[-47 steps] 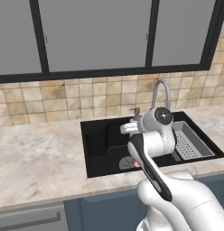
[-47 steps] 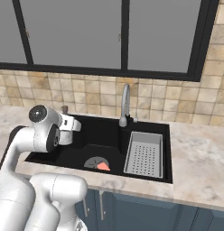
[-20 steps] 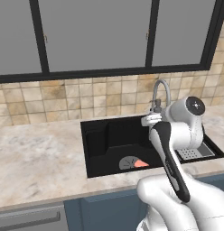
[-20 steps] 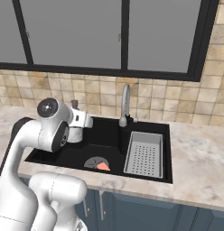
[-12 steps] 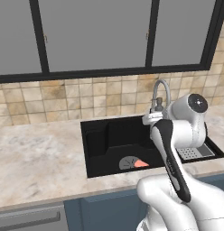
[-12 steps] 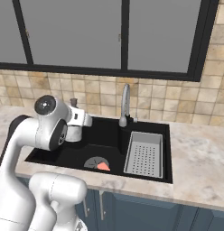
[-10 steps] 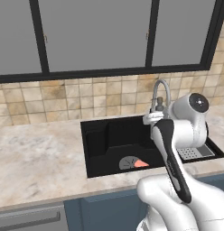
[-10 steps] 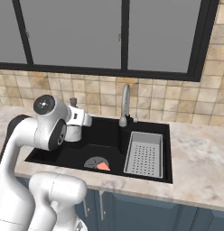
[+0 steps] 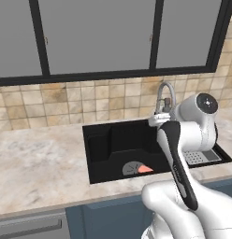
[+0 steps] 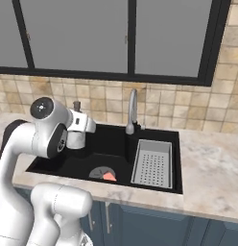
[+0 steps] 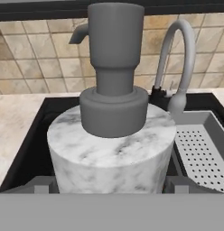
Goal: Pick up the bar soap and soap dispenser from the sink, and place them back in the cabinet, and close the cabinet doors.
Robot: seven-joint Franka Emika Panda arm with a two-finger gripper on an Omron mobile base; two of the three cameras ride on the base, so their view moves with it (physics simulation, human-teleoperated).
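We have the soap dispenser (image 11: 110, 149) clamped in the jaws and raised above the sink (image 10: 118, 154), as far as the views let us judge. We should keep it upright while swinging away, leaving the bar soap (image 10: 109, 177) beside the drain.

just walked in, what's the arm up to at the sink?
The arm has the soap dispenser between the fingers of its gripper, lifted above the black sink. In the hand view the marbled bottle sits right between the two tips with the faucet behind it. The bar soap lies by the drain at the bottom of the basin, and the grey tray is on the sink's right side.
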